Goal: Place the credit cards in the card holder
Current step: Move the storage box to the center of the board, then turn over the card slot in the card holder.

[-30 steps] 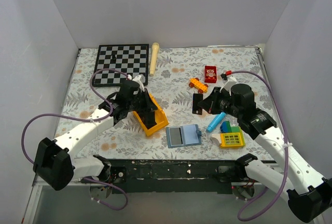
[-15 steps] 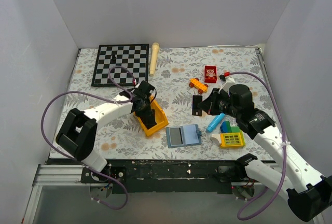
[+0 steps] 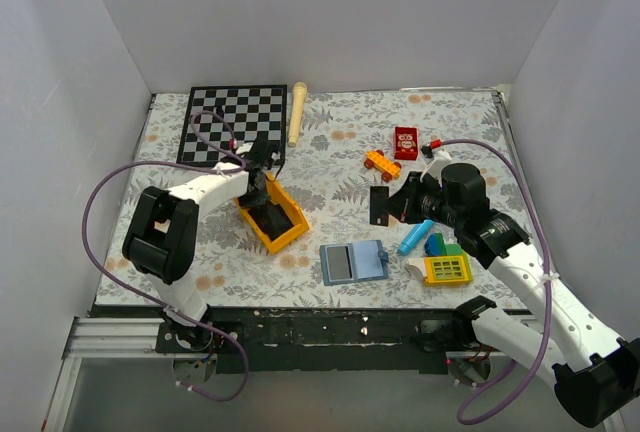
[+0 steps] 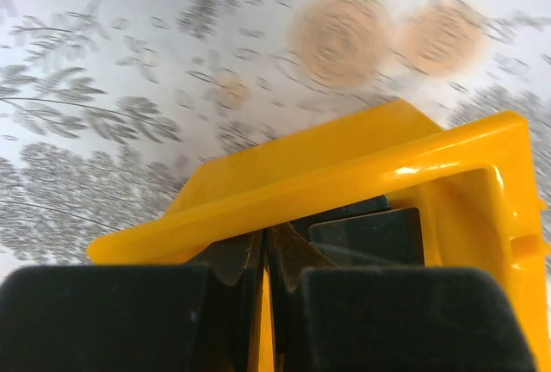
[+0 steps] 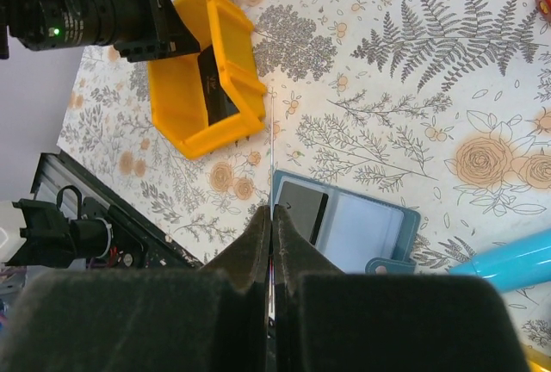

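Note:
The card holder lies open on the floral mat near the front, with a dark panel on its left half; it also shows in the right wrist view. My right gripper is shut on a black credit card held upright above the mat, seen edge-on as a thin line over the holder's left edge. My left gripper is shut on the wall of a yellow bin. A second black card lies inside that bin, and also shows in the right wrist view.
A chessboard and a wooden stick lie at the back left. A red box, an orange toy car, a bright blue tube and a yellow-green toy lie around the right arm.
My left gripper has dragged the yellow bin left and slightly back, away from the card holder, and the left arm has swung round. My right gripper with its card has barely moved.

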Available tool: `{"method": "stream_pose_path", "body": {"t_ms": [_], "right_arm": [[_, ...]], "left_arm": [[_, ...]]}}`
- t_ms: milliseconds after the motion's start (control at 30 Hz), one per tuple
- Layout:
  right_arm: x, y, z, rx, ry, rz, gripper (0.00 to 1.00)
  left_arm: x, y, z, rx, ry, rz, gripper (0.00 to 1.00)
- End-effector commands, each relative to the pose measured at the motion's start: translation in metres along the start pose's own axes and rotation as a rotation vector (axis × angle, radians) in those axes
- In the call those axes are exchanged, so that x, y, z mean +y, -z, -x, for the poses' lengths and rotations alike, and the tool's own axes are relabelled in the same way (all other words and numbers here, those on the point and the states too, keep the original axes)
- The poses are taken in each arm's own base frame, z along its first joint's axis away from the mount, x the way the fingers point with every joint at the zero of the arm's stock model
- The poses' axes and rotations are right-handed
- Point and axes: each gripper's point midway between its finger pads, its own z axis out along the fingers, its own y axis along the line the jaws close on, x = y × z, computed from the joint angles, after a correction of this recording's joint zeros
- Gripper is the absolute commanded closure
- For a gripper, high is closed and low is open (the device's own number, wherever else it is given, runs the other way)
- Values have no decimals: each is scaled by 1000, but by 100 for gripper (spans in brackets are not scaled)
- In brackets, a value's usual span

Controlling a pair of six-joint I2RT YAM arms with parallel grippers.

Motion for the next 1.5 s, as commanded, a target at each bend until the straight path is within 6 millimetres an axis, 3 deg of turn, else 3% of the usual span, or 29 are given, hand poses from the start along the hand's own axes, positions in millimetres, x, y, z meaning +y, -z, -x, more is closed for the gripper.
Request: {"method": "stream_pose_path", "body": {"t_ms": [0, 200, 367, 500, 633, 733, 867, 933, 1100, 1300, 1467], "right_arm": [[5, 2, 6, -21, 21, 28, 99], [3, 3, 1, -1, 20, 22, 99], [-16, 0, -19, 61, 13, -46, 99], [-31, -5, -36, 87, -9, -80, 99], [-35, -8, -51, 124, -35, -75, 99], [-40, -12, -59, 152, -53, -85, 99], [-28, -24, -75, 230, -58, 28, 99], [-31, -31, -85, 280, -76, 30, 99], [-60, -36, -96, 331, -102, -131, 99], [-82, -29, -94, 333, -89, -277, 99], [-95, -24, -102, 379, -81, -352, 99]], "left_arm": [[35, -8, 18, -23, 41, 113, 100], [62, -10, 54, -64, 68, 241, 100], [80, -1, 77, -100, 106, 273, 100], [74, 15, 84, -140, 125, 191, 100], [65, 43, 89, -193, 130, 95, 100], [39, 76, 89, -247, 104, -24, 100], [-32, 124, 64, -294, 3, -256, 100], [-73, 143, 33, -263, -43, -402, 100], [-136, 158, -31, -195, -118, -629, 100], [-176, 160, -85, -125, -218, -724, 100], [-195, 164, -115, -74, -270, -793, 100]]}}
